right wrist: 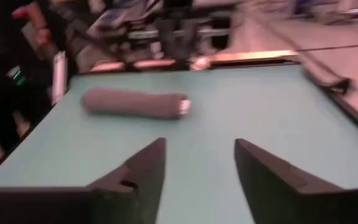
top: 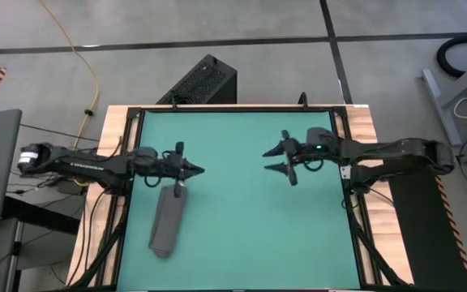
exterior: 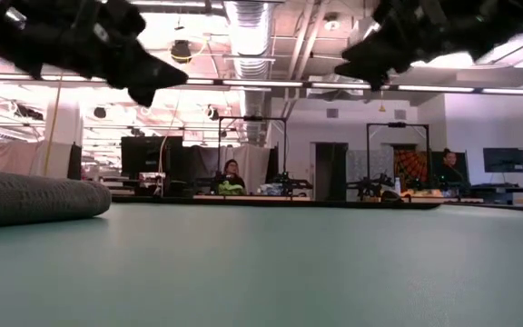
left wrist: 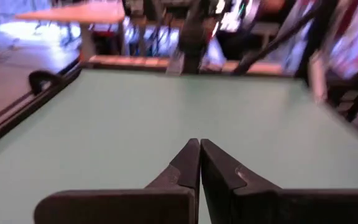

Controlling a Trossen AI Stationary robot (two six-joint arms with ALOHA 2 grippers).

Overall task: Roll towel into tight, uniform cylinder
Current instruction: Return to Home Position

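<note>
the left pincer point(top: 197, 170) hangs above the tabletop point(top: 242, 243), about midway along its left edge and pointing toward the middle. its two fingers point(left wrist: 185, 165) are pressed together tip to tip, clenched on nothing. the towel point(top: 167, 223) lies just beside and below it, apart from the fingers. it is a dark grey roll, a fairly even cylinder, resting flat on the tabletop near the left edge. it runs from beside the pincer toward the left corner at the bottom of the high view. the right pincer point(top: 268, 160) hangs above the tabletop right of centre, facing the left pincer. it is released, its fingers point(right wrist: 142, 171) spread wide with bare teal between them, well apart from the towel.
</note>
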